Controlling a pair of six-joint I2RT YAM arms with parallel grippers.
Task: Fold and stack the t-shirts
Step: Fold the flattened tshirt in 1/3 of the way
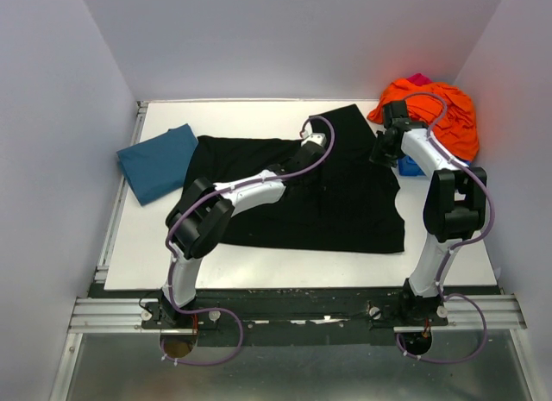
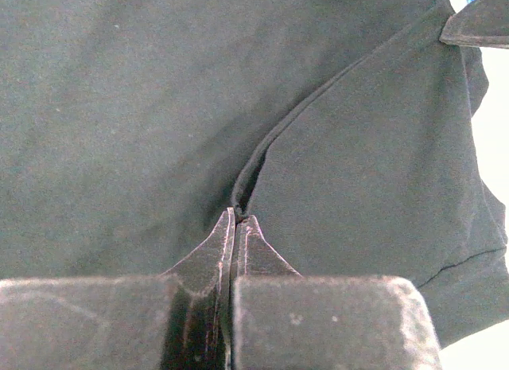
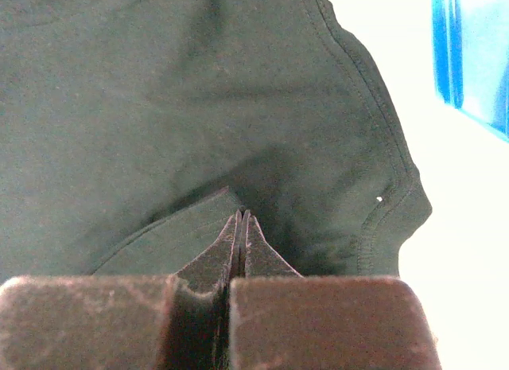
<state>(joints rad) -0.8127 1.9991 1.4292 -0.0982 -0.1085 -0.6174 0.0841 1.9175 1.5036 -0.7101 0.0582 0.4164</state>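
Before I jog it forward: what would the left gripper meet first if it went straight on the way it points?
The black t-shirt. The left gripper is shut with its tips at a crease in the cloth, which fills the line ahead; the table presumably lies right beneath.

The white table (image 1: 259,267) carries a spread black t-shirt (image 1: 345,203), folded teal t-shirt (image 1: 158,162), orange cloth heap (image 1: 440,112) and blue bin (image 1: 410,167).

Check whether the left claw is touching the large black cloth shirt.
Touching. The left wrist view shows the left claw shut, its tips pinching a raised fold of the large black cloth shirt.
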